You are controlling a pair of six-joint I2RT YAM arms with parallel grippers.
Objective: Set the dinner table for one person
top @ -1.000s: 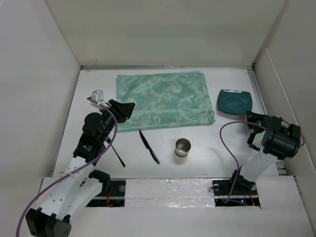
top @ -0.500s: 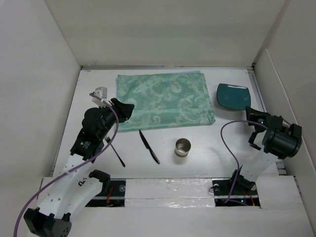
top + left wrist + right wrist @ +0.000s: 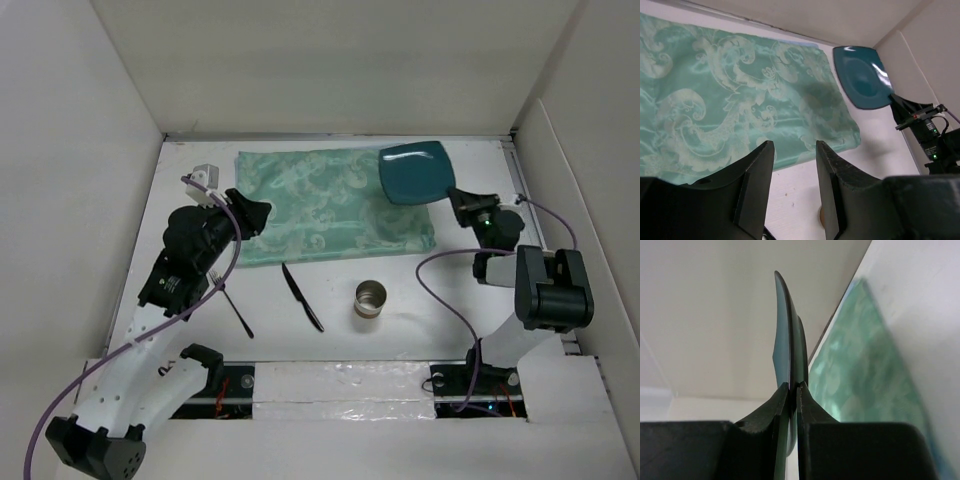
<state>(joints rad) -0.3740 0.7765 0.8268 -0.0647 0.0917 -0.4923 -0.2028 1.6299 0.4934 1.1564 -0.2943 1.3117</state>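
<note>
dinner table [image 3: 400,332]: white tabletop that carries everything here; both arm bases sit at its near edge.
left gripper [image 3: 247,214]: hangs over the near left corner of the mat; its fingers [image 3: 756,186] stand apart with nothing between them.
fork [image 3: 232,305]: black, flat on the dinner table near the near edge, left of the knife, its head pointing to the far side.
knife [image 3: 302,297]: black, flat on the dinner table just off the mat's near edge, slanted like the fork.
mat [image 3: 330,205]: mint-green patterned cloth, spread flat along the far edge, about mid-width.
cup [image 3: 371,298]: small metal one, upright with its mouth up, right of the knife and apart from it.
plate [image 3: 413,172]: dark teal, square with rounded corners, held off the dinner table and tilted, over the mat's far right corner.
right gripper [image 3: 460,201]: to the right of the mat; its fingers [image 3: 765,410] are pinched on the plate's right rim.
</note>
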